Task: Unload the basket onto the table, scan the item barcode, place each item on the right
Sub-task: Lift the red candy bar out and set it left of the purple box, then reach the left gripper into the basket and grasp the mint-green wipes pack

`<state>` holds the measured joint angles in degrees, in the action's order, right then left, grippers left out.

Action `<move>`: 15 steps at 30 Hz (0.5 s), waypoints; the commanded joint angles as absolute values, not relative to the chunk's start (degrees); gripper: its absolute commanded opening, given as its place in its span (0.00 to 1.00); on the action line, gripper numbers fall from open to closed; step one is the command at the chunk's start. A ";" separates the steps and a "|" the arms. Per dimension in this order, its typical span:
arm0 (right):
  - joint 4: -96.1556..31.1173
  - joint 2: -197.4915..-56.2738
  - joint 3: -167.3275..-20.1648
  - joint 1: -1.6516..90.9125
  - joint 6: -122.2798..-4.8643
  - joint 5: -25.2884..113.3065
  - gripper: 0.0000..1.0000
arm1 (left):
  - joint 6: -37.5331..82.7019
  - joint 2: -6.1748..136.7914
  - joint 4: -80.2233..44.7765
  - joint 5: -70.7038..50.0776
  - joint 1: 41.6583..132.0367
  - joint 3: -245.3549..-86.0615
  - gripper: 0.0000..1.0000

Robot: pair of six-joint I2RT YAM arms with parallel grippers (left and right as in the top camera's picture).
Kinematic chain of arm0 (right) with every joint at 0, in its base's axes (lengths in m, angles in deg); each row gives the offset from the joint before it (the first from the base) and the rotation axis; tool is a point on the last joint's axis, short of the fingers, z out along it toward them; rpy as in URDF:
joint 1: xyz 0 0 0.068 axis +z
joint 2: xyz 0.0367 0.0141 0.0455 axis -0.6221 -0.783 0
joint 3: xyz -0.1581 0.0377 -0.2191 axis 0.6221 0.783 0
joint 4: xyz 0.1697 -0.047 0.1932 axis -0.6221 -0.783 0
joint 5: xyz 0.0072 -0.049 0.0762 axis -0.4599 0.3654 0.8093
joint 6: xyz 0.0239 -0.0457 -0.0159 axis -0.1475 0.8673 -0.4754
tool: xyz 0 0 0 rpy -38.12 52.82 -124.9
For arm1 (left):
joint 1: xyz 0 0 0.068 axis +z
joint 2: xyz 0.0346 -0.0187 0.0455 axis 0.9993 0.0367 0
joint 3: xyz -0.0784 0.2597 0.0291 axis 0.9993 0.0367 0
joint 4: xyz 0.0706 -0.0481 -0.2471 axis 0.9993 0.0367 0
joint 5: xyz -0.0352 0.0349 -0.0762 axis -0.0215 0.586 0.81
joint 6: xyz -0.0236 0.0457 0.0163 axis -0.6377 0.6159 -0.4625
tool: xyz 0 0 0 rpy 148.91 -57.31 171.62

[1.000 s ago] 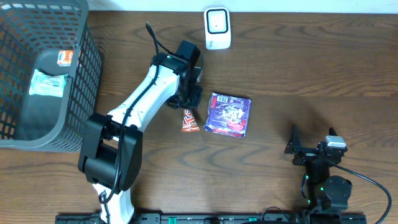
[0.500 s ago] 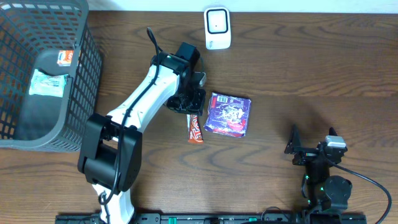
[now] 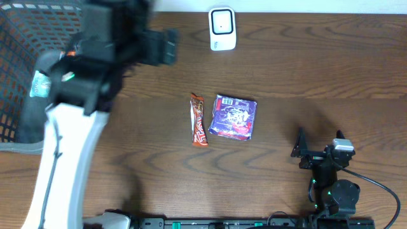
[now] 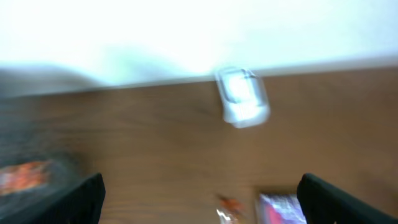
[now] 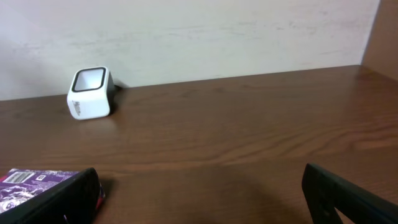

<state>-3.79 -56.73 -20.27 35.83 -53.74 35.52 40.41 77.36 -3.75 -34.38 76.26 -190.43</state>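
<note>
Left gripper point(image 4: 199, 200): jaws spread wide, nothing between them, so it is released and empty. It hangs high above the table point(image 3: 305, 70), to the left of the scanner point(image 3: 222, 28), and the blur makes its exact height hard to tell. Its wrist view looks down on the scanner with the two loose items at the bottom edge. Right gripper point(image 5: 202, 196): also spread wide and empty, well above the table, on the robot's side of the scanner and off to its right, well apart from everything. Candy bar point(image 3: 198, 128): flat on the table, robot's side of the scanner, a little to its left, well apart from it. Purple packet point(image 3: 233, 117): flat, straight out from the scanner toward the robot, just beside the candy bar; I cannot tell whether they touch. A pale patch on the packet's corner may be a barcode, but it is too small to read. Basket point(image 3: 16, 137): far to the scanner's left, and the left arm covers much of it. Step in hand, as I judge it: picking, since no item is held and nothing is at the scanner window. The next move calls for choosing one item, closing squarely on it, lifting it and turning its barcode toward the scanner face. The thin candy bar will want a low, careful pinch. Count: two grippers, one scanner, one candy bar, one purple packet, one basket. At least one pale packet point(image 3: 39, 84) shows inside the basket; the rest I cannot count.
</note>
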 commanded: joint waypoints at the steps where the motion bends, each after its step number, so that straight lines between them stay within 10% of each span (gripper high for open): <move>1: -4.01 -56.43 -20.19 36.31 -53.23 35.45 0.99 | 31.69 76.60 -4.62 -50.70 83.82 -189.95 0.98; 15: -4.01 -56.43 -20.19 36.31 -53.23 35.45 0.99 | 19.23 81.82 1.78 -50.62 110.77 -189.18 0.98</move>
